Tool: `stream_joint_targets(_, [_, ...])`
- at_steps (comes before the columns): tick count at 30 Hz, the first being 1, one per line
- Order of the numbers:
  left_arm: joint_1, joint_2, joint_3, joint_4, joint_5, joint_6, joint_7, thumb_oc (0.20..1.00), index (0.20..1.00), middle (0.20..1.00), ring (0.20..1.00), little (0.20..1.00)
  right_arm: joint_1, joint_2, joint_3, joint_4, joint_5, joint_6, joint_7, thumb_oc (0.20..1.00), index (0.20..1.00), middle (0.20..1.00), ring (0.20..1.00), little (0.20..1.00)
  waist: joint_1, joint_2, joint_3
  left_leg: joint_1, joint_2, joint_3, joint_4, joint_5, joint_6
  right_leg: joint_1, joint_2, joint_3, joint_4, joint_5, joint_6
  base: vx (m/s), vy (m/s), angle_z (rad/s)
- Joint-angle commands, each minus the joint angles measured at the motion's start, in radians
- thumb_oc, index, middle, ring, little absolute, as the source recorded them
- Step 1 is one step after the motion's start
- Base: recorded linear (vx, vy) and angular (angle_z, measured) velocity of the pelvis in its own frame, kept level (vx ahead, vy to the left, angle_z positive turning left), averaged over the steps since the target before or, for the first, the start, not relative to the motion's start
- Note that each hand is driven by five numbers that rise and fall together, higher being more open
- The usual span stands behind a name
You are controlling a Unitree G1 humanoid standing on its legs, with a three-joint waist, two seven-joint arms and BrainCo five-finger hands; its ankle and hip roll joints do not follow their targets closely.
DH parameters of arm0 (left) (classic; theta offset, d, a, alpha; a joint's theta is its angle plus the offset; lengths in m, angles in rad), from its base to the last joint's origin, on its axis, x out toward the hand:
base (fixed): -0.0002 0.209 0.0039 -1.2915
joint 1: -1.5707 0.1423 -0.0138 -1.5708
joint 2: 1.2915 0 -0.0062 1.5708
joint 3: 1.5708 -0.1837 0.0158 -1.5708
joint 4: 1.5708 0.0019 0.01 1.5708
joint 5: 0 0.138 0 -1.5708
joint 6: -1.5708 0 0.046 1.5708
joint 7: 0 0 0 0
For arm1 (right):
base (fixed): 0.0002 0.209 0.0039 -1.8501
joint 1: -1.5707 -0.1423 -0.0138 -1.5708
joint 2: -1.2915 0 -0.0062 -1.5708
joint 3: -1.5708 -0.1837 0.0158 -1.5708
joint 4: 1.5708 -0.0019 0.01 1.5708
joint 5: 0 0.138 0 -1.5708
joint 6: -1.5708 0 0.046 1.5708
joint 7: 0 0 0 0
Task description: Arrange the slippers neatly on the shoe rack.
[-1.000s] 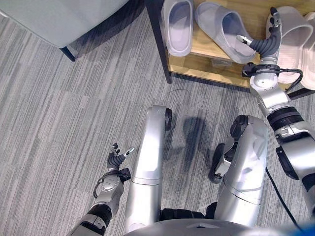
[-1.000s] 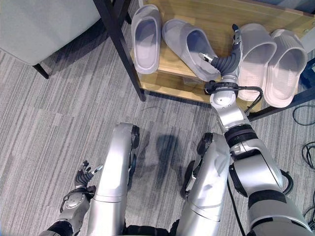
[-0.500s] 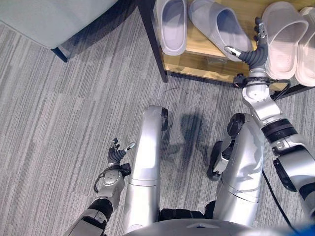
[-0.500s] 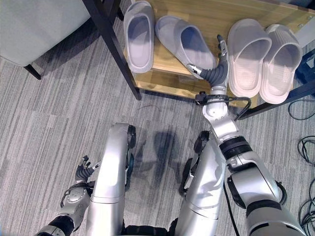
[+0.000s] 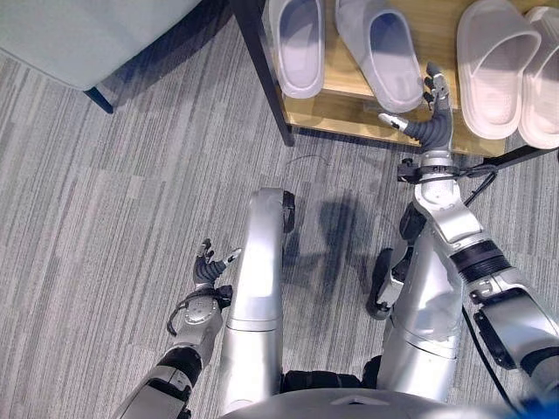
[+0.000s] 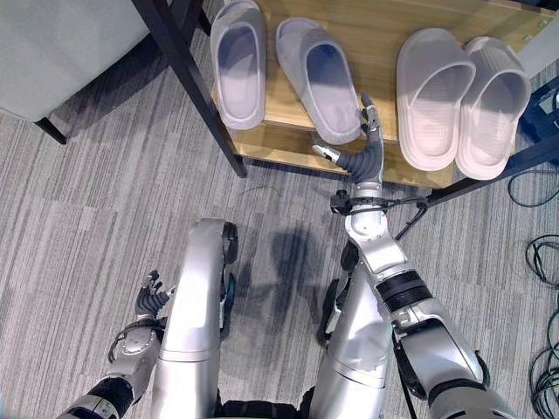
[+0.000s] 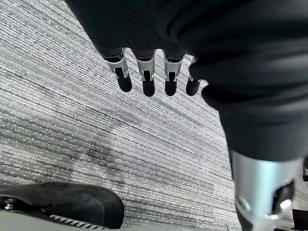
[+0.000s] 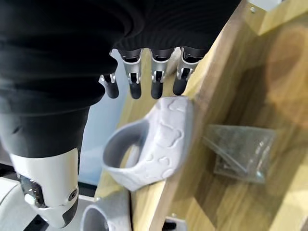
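Two grey slippers (image 5: 297, 44) (image 5: 380, 48) lie side by side on the left of the wooden shoe rack shelf (image 5: 341, 100), toes pointing away from me. A pale pink pair (image 6: 432, 92) (image 6: 489, 96) sits close together on the right of the shelf. My right hand (image 5: 428, 127) is open at the shelf's front edge, just right of the second grey slipper's heel and holding nothing. In the right wrist view its straight fingers (image 8: 154, 82) point past a grey slipper (image 8: 144, 149). My left hand (image 5: 210, 271) hangs open low over the carpet.
The rack's black post (image 5: 258, 70) stands at its left front corner. A grey upholstered seat (image 5: 87, 35) is at the far left. A small clear plastic bag (image 8: 240, 151) lies on a lower wooden shelf. Cables (image 6: 541, 262) lie on the carpet at the right.
My right hand has drawn back from between the slippers to the shelf's front edge. The second grey slipper now lies straighter beside the first. The camera has shifted.
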Motion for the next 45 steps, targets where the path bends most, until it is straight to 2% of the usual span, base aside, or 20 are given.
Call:
stream_joint_targets(1, [0.024, -0.028, -0.007, 0.036, 0.039, -0.015, 0.029, 1.0, 1.0, 1.0, 1.0, 1.0, -0.03, -0.006, 0.014, -0.103, -0.017, -0.06, 0.019, 1.0, 1.0, 1.0, 1.0, 1.0, 0.049, -0.022, -0.035, -0.052, -0.052, 0.005, -0.015, 0.026, 0.076, 0.072, -0.005, 0.088, 0.089, 0.089, -0.133, 0.0, 0.0, 0.0])
stream_joint_targets(26, [-0.009, -0.044, -0.009, 0.133, 0.066, -0.002, 0.027, 1.0, 1.0, 1.0, 1.0, 1.0, -0.149, 0.044, 0.127, -0.091, 0.019, -0.057, 0.115, 1.0, 1.0, 1.0, 1.0, 1.0, 0.063, -0.014, -0.035, -0.052, -0.056, 0.004, -0.003, 0.032, 0.067, 0.076, 0.005, 0.095, 0.11, 0.093, -0.127, 0.0, 0.0, 0.0])
stream_joint_targets(31, [-0.005, -0.052, -0.005, 0.144, 0.07, -0.002, 0.035, 1.0, 1.0, 1.0, 1.0, 1.0, -0.117, 0.043, 0.087, -0.143, -0.022, -0.071, 0.075, 1.0, 1.0, 1.0, 1.0, 1.0, 0.057, -0.014, -0.035, -0.052, -0.057, 0.006, -0.002, 0.033, 0.067, 0.075, 0.006, 0.095, 0.114, 0.094, -0.126, 0.0, 0.0, 0.0])
stream_joint_targets(33, [0.002, -0.056, 0.0, 0.146, 0.084, -0.005, 0.043, 1.0, 1.0, 1.0, 1.0, 1.0, -0.088, 0.03, 0.043, -0.177, -0.109, -0.074, 0.017, 1.0, 1.0, 1.0, 1.0, 1.0, 0.052, -0.012, -0.035, -0.052, -0.057, 0.009, -0.002, 0.032, 0.069, 0.074, 0.005, 0.094, 0.115, 0.091, -0.126, 0.0, 0.0, 0.0])
stream_joint_targets(37, [0.012, -0.051, -0.005, 0.132, 0.098, -0.012, 0.052, 1.0, 1.0, 1.0, 1.0, 1.0, -0.078, 0.027, -0.007, -0.169, -0.148, -0.074, -0.038, 1.0, 1.0, 1.0, 1.0, 1.0, 0.052, -0.006, -0.035, -0.052, -0.058, 0.011, -0.003, 0.033, 0.07, 0.074, 0.005, 0.092, 0.117, 0.091, -0.126, 0.0, 0.0, 0.0])
stream_joint_targets(39, [0.016, -0.045, -0.019, 0.131, 0.097, -0.012, 0.05, 1.0, 1.0, 1.0, 1.0, 1.0, -0.116, 0.04, -0.042, -0.075, -0.076, -0.075, -0.066, 1.0, 1.0, 1.0, 1.0, 1.0, 0.055, -0.001, -0.035, -0.052, -0.061, 0.013, -0.003, 0.036, 0.069, 0.074, 0.006, 0.093, 0.118, 0.089, -0.128, 0.0, 0.0, 0.0])
stream_joint_targets(41, [0.015, -0.043, -0.02, 0.134, 0.096, -0.013, 0.051, 1.0, 1.0, 1.0, 1.0, 1.0, -0.138, 0.043, -0.043, -0.045, -0.059, -0.078, -0.07, 1.0, 1.0, 1.0, 1.0, 1.0, 0.057, 0.001, -0.035, -0.052, -0.061, 0.012, -0.003, 0.036, 0.069, 0.074, 0.007, 0.092, 0.119, 0.088, -0.128, -0.01, 0.002, 0.02])
stream_joint_targets(42, [0.013, -0.038, -0.026, 0.14, 0.09, -0.015, 0.051, 1.0, 1.0, 1.0, 1.0, 1.0, -0.201, 0.048, -0.047, 0.056, 0.013, -0.084, -0.074, 1.0, 1.0, 1.0, 1.0, 1.0, 0.066, 0.007, -0.035, -0.052, -0.062, 0.01, -0.005, 0.04, 0.067, 0.075, 0.007, 0.09, 0.118, 0.09, -0.128, 0.0, 0.0, 0.0])
stream_joint_targets(45, [0.014, -0.031, -0.033, 0.148, 0.084, -0.016, 0.049, 1.0, 1.0, 1.0, 1.0, 1.0, -0.275, 0.039, -0.03, 0.142, 0.068, -0.084, -0.059, 1.0, 1.0, 1.0, 1.0, 1.0, 0.075, 0.011, -0.035, -0.052, -0.064, 0.007, -0.006, 0.041, 0.065, 0.078, 0.005, 0.09, 0.116, 0.094, -0.125, 0.0, 0.0, 0.0])
